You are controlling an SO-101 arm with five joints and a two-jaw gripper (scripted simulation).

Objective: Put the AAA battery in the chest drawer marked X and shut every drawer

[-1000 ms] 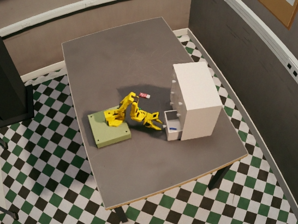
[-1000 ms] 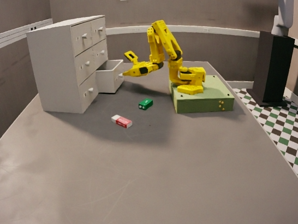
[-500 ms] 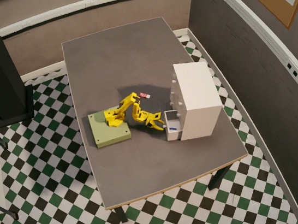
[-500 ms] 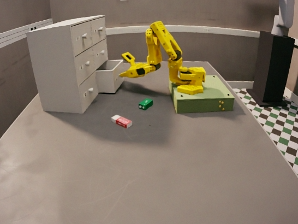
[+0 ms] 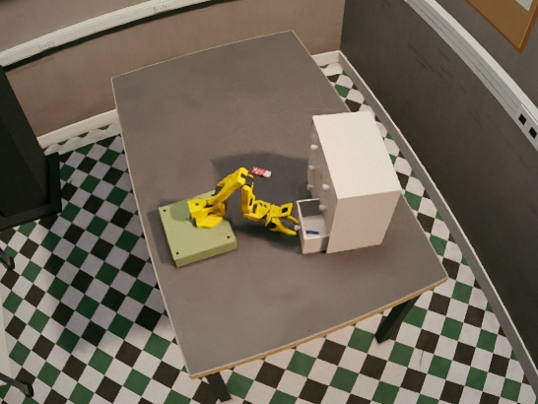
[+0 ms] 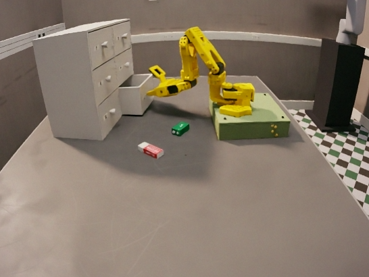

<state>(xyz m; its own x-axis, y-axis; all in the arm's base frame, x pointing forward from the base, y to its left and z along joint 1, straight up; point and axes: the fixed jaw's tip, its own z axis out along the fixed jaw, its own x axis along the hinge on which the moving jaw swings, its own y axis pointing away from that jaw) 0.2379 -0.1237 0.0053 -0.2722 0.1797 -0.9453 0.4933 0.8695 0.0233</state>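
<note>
The white chest (image 5: 352, 179) stands at the table's right side; it also shows in the exterior view (image 6: 81, 74). One low drawer at its near end in the top view is pulled out; in the exterior view it is the far one (image 6: 135, 92). A small blue AAA battery (image 5: 311, 232) lies inside it. My gripper (image 5: 293, 228) hovers just in front of this drawer's front panel, its jaws a little apart and empty. In the exterior view the gripper (image 6: 152, 82) is level with the drawer's rim. I cannot read the X mark.
A red and white eraser (image 6: 151, 150) lies on the table, also seen in the top view (image 5: 261, 171). A green block (image 6: 180, 128) lies near the arm's green base (image 6: 251, 116). The other drawers are shut.
</note>
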